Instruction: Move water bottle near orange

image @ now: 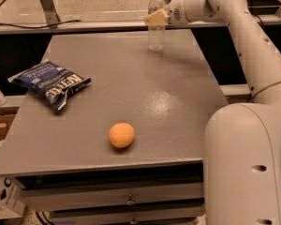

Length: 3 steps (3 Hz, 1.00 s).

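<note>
Clearly, the biggest thing in view after the table is the white robot arm (pixel 243 36), which reaches from the right side up and over to the far edge of the grey table (pixel 178 107). On the left part of the table lies a blue chip bag (pixel 49 83), a little crumpled and well apart from everything else. The water bottle (pixel 156 34) stands upright near the far edge, a bit right of the middle, with its base on the table top. The orange (pixel 121 135) sits alone close to the near edge, well apart from the bottle. The gripper (pixel 154 18) is around the middle of the bottle, well below the cap. Whether it is spread or pressed on the bottle, I cannot tell.

The bottle looks like thin clear plastic, so I judge it to be light; how full it is I cannot see. Its wall probably gives way under hard pressure, and the smooth plastic can slip. It is tall and narrow, so it can tip easily when it is pushed high up. I think the ribbed body, around the middle, is a good place to hold it, with moderate force. The orange is round and may roll if it is bumped, so the bottle should be set down beside it, not against it.
</note>
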Each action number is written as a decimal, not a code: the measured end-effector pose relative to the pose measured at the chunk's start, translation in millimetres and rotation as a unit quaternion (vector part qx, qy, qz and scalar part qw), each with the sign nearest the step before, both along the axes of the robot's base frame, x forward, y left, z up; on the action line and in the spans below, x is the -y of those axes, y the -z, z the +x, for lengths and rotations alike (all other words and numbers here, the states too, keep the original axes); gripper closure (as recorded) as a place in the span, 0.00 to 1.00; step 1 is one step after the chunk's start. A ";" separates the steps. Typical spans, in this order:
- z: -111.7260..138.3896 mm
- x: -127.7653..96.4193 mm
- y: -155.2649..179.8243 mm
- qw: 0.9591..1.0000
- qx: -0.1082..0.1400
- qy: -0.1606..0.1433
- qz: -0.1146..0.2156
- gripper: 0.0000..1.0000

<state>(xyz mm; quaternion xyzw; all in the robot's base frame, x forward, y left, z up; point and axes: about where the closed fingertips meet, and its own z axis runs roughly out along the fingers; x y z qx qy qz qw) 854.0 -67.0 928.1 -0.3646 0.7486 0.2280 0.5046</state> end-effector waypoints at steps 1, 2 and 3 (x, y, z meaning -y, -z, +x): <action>1.3 -1.7 -0.7 1.000 -0.002 -0.001 0.002 0.88; 3.1 -3.1 -1.6 1.000 -0.003 -0.002 0.004 1.00; 3.3 -3.2 -1.6 1.000 -0.003 -0.002 0.004 1.00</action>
